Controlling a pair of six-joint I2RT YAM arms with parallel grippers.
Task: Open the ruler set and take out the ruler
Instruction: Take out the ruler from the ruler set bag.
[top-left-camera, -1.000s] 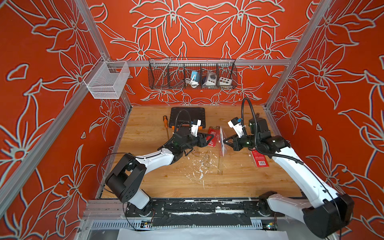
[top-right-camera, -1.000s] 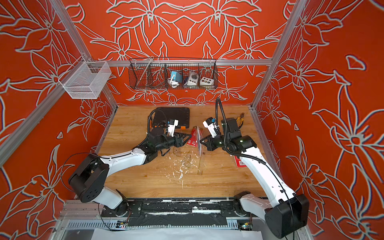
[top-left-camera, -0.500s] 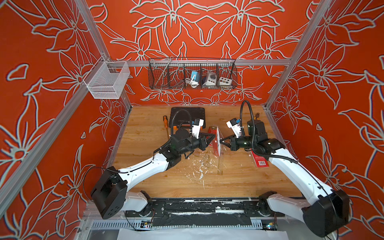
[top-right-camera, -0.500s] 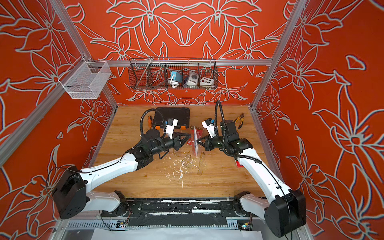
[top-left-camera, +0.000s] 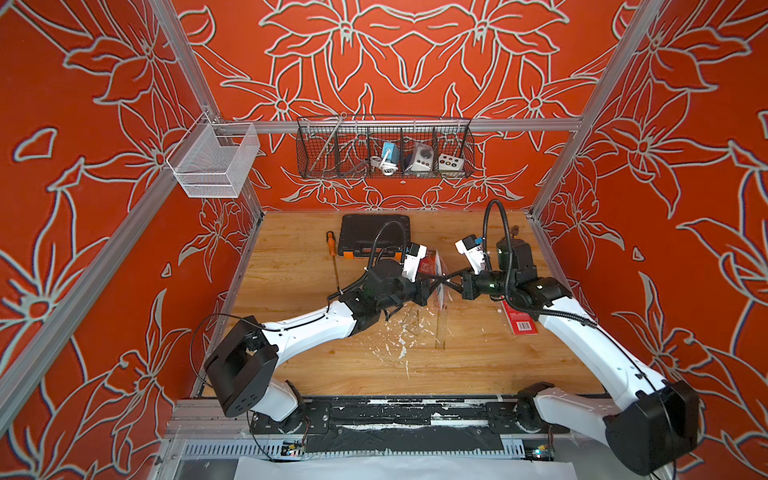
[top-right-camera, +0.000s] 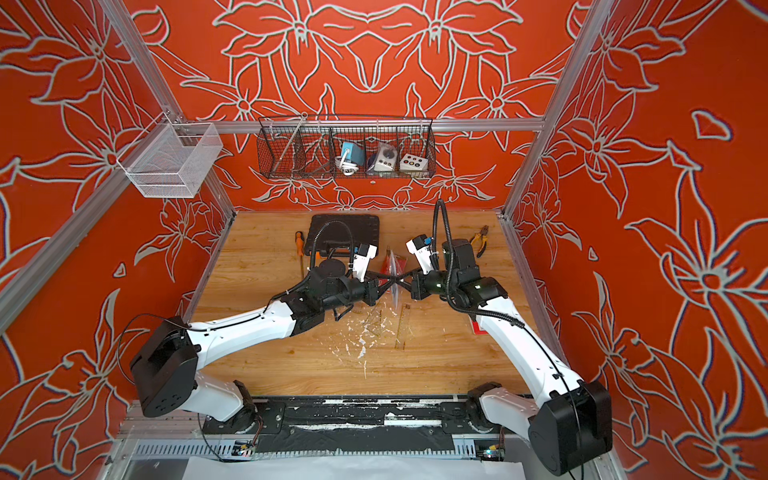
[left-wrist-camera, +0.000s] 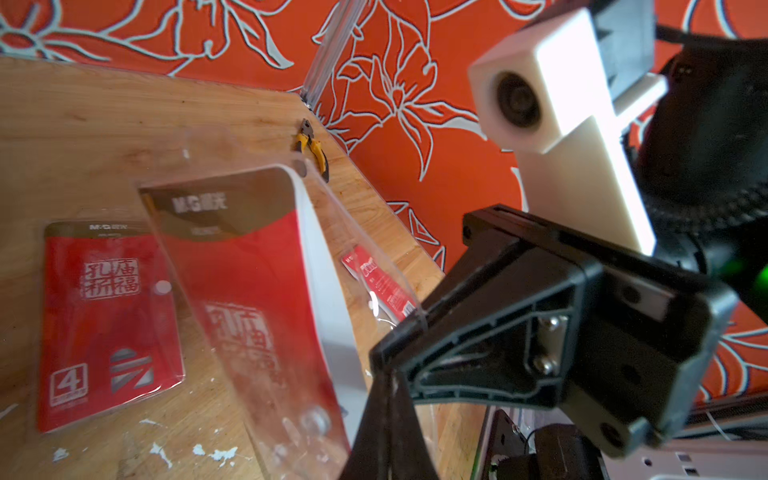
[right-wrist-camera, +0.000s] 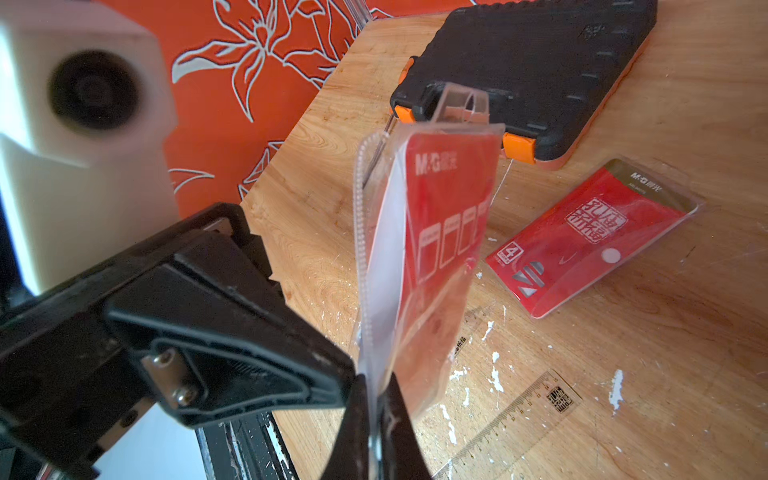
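The ruler set is a clear pouch with a red card inside, held upright on edge above the table's middle. My left gripper is shut on the pouch's clear upper edge. From the opposite side my right gripper is shut on the same edge, the film of the pouch showing between its fingers. The two sets of tips meet almost nose to nose. A clear ruler lies flat on the wood just below. I cannot make out a ruler inside the pouch.
A second red pouch lies flat behind the held one. A red packet lies under the right arm. A black case, a screwdriver and pliers sit at the back. Wire baskets hang on the wall.
My left arm reached in to the pouch and its jaws went from open to shut on the edge. The right gripper kept its hold, shifting slightly left.
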